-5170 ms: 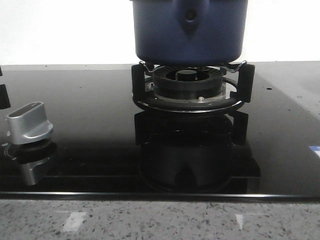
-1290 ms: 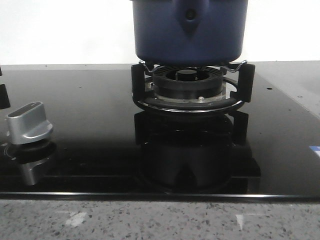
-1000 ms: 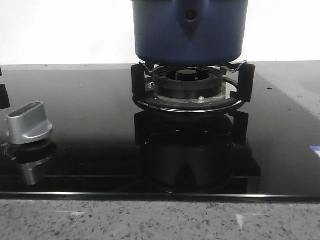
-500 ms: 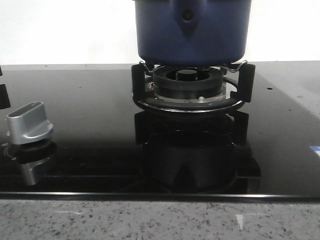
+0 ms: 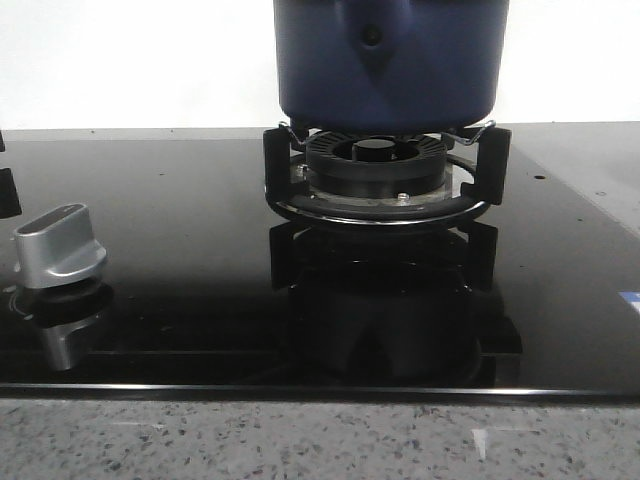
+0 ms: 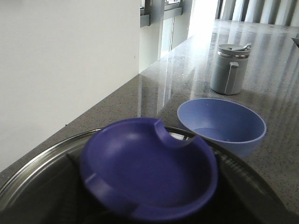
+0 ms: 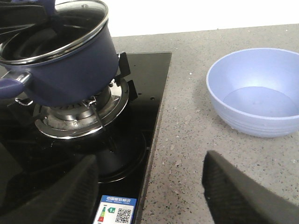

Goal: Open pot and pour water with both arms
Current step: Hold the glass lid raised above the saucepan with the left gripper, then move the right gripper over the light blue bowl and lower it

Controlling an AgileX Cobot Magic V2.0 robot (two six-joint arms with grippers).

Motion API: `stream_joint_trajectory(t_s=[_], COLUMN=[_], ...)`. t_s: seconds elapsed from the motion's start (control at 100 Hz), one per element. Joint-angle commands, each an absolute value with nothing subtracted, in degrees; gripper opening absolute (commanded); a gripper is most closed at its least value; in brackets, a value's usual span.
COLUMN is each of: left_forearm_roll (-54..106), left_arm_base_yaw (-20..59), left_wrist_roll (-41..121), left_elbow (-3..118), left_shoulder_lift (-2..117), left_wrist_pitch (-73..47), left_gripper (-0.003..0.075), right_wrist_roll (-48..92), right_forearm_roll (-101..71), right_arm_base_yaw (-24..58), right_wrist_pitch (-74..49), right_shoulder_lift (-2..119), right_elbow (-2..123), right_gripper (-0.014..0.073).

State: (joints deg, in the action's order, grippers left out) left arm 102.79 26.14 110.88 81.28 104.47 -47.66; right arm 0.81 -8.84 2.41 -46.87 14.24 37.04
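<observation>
Right gripper [image 7: 154, 186]: two broad black fingers [image 7: 238, 193], matte, blurred, tapering; no cables or markings visible.

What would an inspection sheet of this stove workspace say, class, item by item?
Surface: black glass hob set in a speckled stone counter.
Job's things: dark-blue pot level on the burner; glass lid still on, with a blue lid knob.
Clutter: light-blue bowl on the counter beside the hob; grey lidded jug beyond it; silver stove knob; label sticker.
Grippers: right gripper open and empty, near the hob's edge; left gripper's fingers at the lid knob.
Cables: nothing seen.
Surroundings: white wall; window.
</observation>
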Motion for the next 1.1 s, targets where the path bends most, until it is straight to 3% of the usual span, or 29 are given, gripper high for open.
stream_joint_trajectory(t_s=[0.0,0.73,1.09], left_forearm_roll=[107.22,104.72,104.49], left_arm_base_yaw=[26.24,18.59,7.50], left_wrist_roll=[110.71,102.81,102.81], left_elbow=[82.83,82.30,66.12], left_shoulder_lift=[100.39,88.73,74.16], left_wrist_pitch=[-51.76,-52.24,-51.73], left_gripper=[0.0240,0.0244,0.0244], right_wrist_roll=[1.28,1.28,1.28], right_forearm_roll=[-8.59,-8.59,-8.59], right_arm_base_yaw=[2.67,2.67,2.67], right_wrist_pitch=[-42.14,-42.66,-42.92], right_shoulder_lift=[15.44,15.44,15.44], right_elbow=[38.93,38.93,38.93], right_gripper=[0.0435,0.0435,0.0435])
